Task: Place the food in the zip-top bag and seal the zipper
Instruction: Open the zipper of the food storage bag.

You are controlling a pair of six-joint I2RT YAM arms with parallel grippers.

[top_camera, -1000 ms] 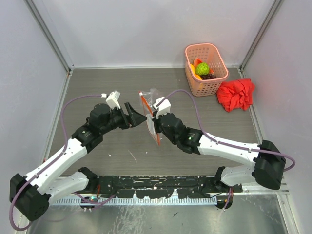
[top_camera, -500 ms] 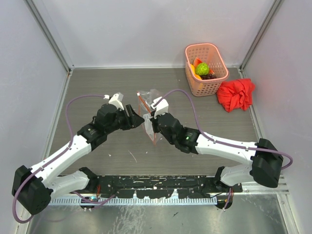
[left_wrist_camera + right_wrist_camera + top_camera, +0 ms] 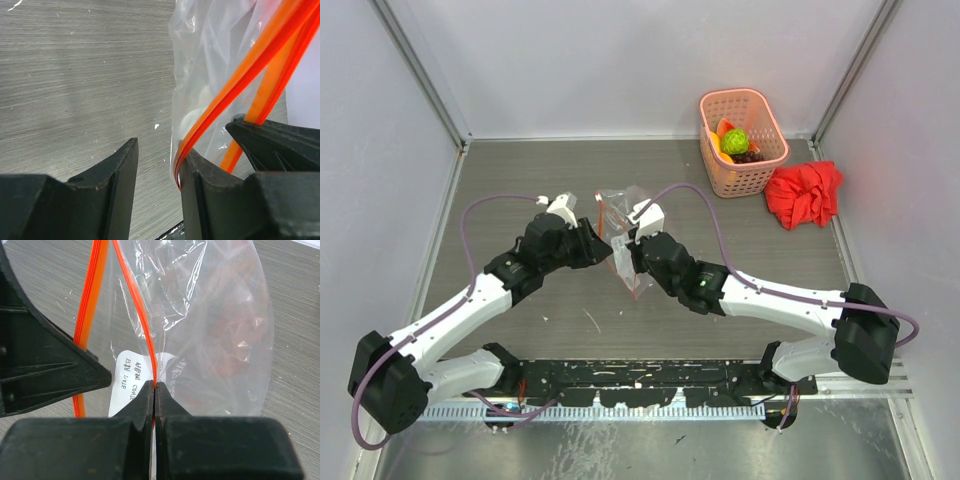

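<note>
Reaching in from the left, the left gripper (image 3: 601,243) sits over the middle of the table (image 3: 510,180) with its jaws partly open, clamping nothing. Its wrist view shows one band of the zipper (image 3: 235,75) running down against the inner face of one of its fingers (image 3: 200,175), while the other finger stands apart across an open gap.

Just to its right, the zip-top bag (image 3: 632,208) is held up on edge between the two arms, its mouth parted into two orange-red bands. I cannot tell whether its lower edge touches the table. A white label (image 3: 131,377) printed with DATE shows through the clear film.

The right gripper (image 3: 626,254) is on the bag's other side, clenched tight on the thinner orange lip of the mouth, with the film caught between its closed tips.

Well apart from the bag, at the back right of the table, stands the pink lattice basket (image 3: 745,178). The food lies in it: an orange piece (image 3: 725,127), a yellow piece (image 3: 716,146), a bumpy lime-green ball (image 3: 735,141) in the middle, and a dark purple grape bunch (image 3: 749,157) toward the near wall. A crumpled red cloth (image 3: 805,192) lies on the table just beside the basket's near right corner.
</note>
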